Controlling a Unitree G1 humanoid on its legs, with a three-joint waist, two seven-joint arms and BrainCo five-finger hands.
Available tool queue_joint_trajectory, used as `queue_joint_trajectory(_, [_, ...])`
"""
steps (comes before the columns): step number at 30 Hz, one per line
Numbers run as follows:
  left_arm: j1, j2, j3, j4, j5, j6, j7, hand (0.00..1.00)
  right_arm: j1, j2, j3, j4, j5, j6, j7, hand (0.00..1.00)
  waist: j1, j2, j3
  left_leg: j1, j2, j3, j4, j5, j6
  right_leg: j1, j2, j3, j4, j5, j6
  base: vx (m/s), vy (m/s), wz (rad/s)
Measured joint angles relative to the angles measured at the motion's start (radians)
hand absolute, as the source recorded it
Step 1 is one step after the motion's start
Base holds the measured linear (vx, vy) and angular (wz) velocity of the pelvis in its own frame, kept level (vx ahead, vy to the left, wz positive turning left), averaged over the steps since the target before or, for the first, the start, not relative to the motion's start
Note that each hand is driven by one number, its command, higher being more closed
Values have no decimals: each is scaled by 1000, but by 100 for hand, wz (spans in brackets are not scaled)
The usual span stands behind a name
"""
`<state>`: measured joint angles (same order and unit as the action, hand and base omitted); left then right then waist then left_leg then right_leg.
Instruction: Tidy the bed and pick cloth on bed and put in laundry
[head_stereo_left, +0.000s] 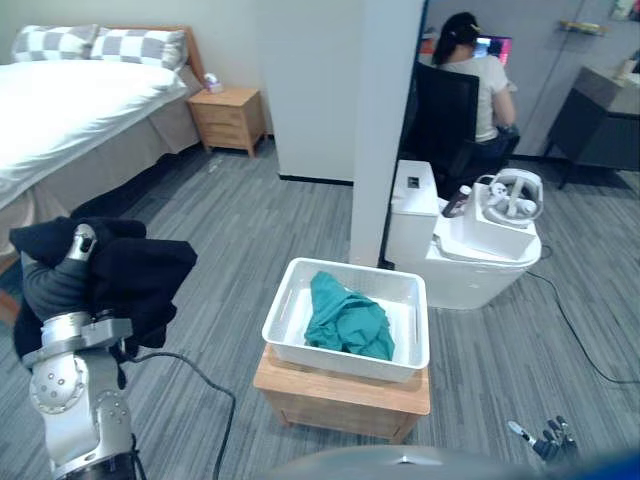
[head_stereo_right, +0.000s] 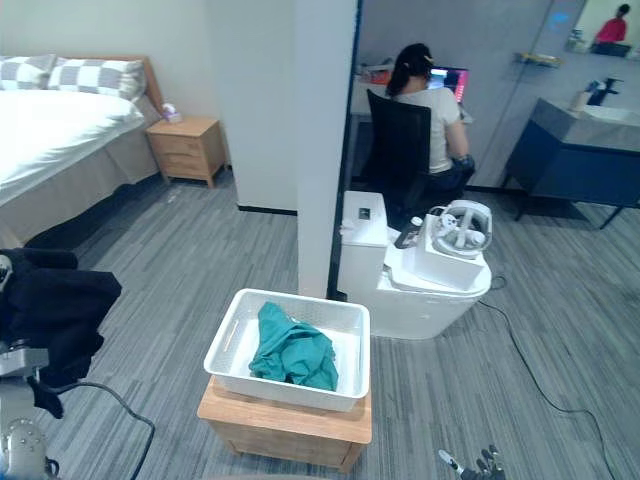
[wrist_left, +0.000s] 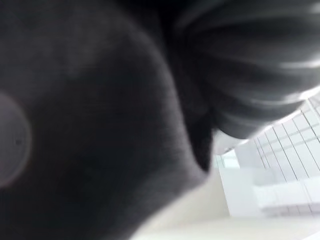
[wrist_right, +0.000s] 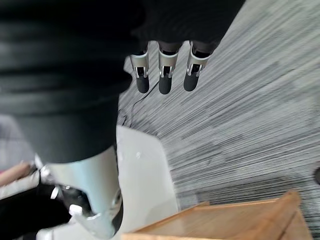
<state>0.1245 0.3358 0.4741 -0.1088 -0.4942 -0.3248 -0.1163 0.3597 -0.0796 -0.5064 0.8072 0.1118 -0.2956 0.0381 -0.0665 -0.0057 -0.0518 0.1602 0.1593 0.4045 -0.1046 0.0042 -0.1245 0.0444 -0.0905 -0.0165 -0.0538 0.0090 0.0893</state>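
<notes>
A bundle of black cloth (head_stereo_left: 130, 275) hangs off the floor at the lower left, with my left hand (head_stereo_left: 60, 285) raised and buried in it. A silver thumb lies on top of the cloth, which also shows close up in the left wrist view (wrist_left: 90, 130). The white laundry basket (head_stereo_left: 350, 268) stands on a low wooden stool (head_stereo_left: 340, 395) in the middle, to the right of that hand, and holds a teal cloth (head_stereo_left: 345, 318). My right hand (head_stereo_left: 545, 440) hangs low at the bottom right, its fingers (wrist_right: 165, 75) straight over the grey floor and holding nothing.
The bed (head_stereo_left: 70, 110) with white covers and checked pillows stands at the far left, a wooden nightstand (head_stereo_left: 228, 115) beside it. A white pillar (head_stereo_left: 385, 130) rises behind the basket. A white rounded unit (head_stereo_left: 470, 265) sits at its right. A person (head_stereo_left: 475, 75) sits at a desk beyond.
</notes>
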Motion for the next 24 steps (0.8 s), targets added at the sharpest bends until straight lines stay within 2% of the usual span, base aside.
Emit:
queue_joint_trajectory(4, [-83,8,-29,132,53,-14,-33,100,2,0,0,16,0,-16,19,0,-17,9,-2,27,4,27,2,-7,-3,6,8,16,0,2,-2,43,-5,-27])
queue_joint_trajectory(5, [-106,31,-52,187,67,-14,-60,100,0,1,1,17,0,-24,31,0,-34,13,-1,33,3,36,5,-12,-2,6,9,27,-1,2,-3,27,4,-19])
queue_joint_trajectory(9, [-144,66,-78,241,84,-15,-97,100,1,-1,0,37,0,-43,43,0,-40,14,-1,37,3,52,6,-16,-3,-1,12,38,-1,3,-4,9,-4,-14])
queue_joint_trajectory(10, [-156,80,-81,265,84,-15,-114,100,1,-1,0,50,0,-47,44,0,-49,17,1,43,3,55,6,-18,-3,-1,12,40,-2,3,-5,15,-10,-4])
queue_joint_trajectory(17, [-214,91,-99,302,88,-34,-167,100,9,-1,1,84,0,-50,46,0,-59,35,5,50,3,76,6,-27,-7,-8,17,63,-3,4,-6,-3,-13,-9])
queue_joint_trajectory(20, [-254,117,-123,318,94,-35,-194,100,9,-1,1,84,1,-50,46,0,-65,40,7,52,3,81,6,-29,-8,-9,18,69,-3,4,-6,-3,-22,-6])
queue_joint_trajectory(24, [-273,129,-133,339,116,-35,-211,100,11,-1,9,85,2,-49,44,0,-84,60,15,71,2,105,7,-40,-11,-6,21,90,-3,3,-7,-11,-15,-15])
